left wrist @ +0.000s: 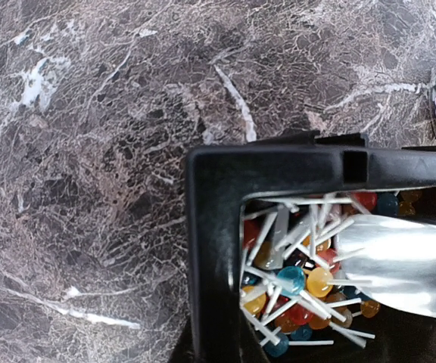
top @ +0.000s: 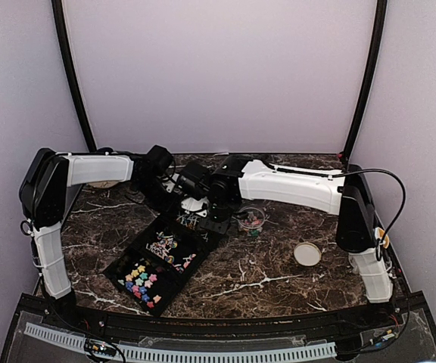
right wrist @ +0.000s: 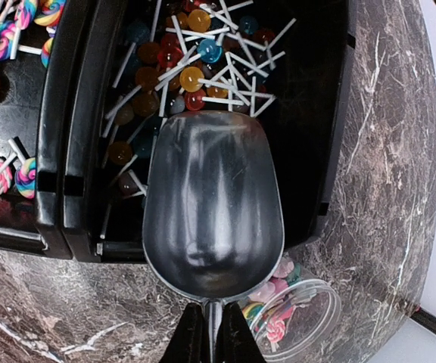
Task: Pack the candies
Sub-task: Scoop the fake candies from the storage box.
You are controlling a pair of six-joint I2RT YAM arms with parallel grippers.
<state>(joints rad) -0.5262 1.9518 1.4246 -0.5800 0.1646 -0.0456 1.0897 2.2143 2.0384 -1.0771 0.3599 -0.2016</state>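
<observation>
Both arms reach low over the black tray [right wrist: 339, 113] and meet at its far end. Right hand [right wrist: 210, 333] is clamped on the handle of the metal scoop [right wrist: 212, 204], whose bowl hangs over the lollipop compartment. The candies [right wrist: 180, 68] lie at the scoop's 12 o'clock, with more in a clear tub [right wrist: 309, 310] at 5 o'clock. Left hand [top: 184, 195] is closed by the tray corner; contact unclear.

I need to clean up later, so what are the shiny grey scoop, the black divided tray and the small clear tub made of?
The shiny grey scoop looks like polished metal, given its mirror-like glare. The black divided tray seems moulded plastic, semi-glossy. The small clear tub is probably thin plastic: candies show through it.
</observation>
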